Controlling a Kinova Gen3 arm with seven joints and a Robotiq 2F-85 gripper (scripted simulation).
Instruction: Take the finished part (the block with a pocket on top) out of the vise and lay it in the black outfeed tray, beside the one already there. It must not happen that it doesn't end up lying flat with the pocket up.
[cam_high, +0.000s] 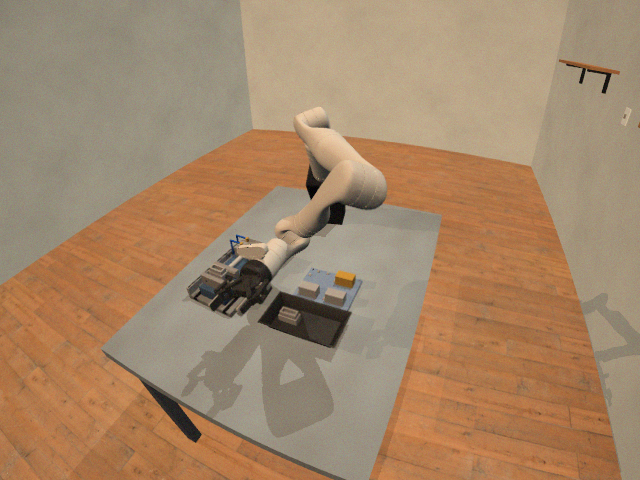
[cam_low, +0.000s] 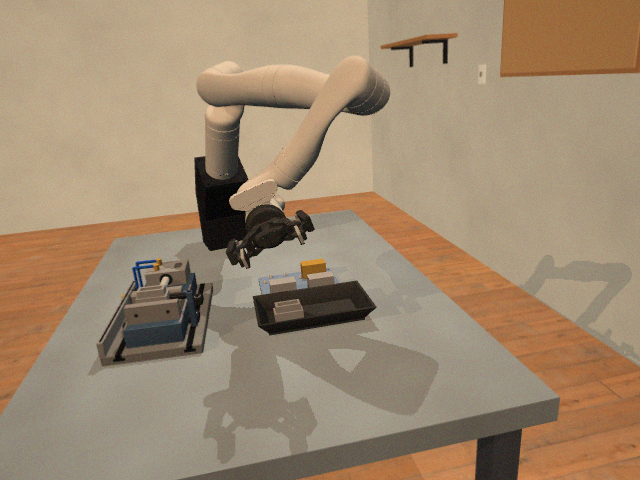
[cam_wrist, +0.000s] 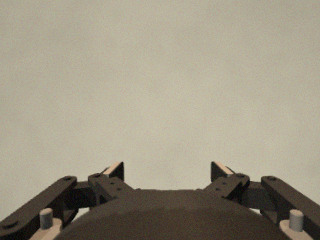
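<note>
While my claw (cam_high: 227, 305) (cam_low: 272, 254) (cam_wrist: 167, 171) hangs in the air above the counter (cam_high: 392, 248) (cam_low: 413, 372), its fingers are spread wide and released, with nothing between them. The finished part (cam_high: 218, 269) (cam_low: 150, 292), pocket facing up, sits in the vise (cam_high: 210, 289) (cam_low: 155, 333), between the plates of its grip. From the exterior view I see the vise standing on a grey base (cam_low: 149, 356), with blue tubing (cam_low: 136, 273) at its far end. Near the vise, well apart from the part, lies the black outfeed tray (cam_high: 323, 322) (cam_low: 330, 315). One pocketed block (cam_high: 288, 315) (cam_low: 287, 309) already rests toward the tray's vise-side end, leaving bare tray floor beside it. Just behind the tray is a blue plate (cam_high: 323, 279) (cam_low: 297, 277) carrying two plain grey blocks (cam_high: 334, 296) (cam_low: 282, 284) and an orange block (cam_high: 344, 279) (cam_low: 313, 268) (the brightest thing on my screens). My wrist view gives me only the finger tips and a pale, blank surface beyond them, so it shows neither part nor tray.
</note>
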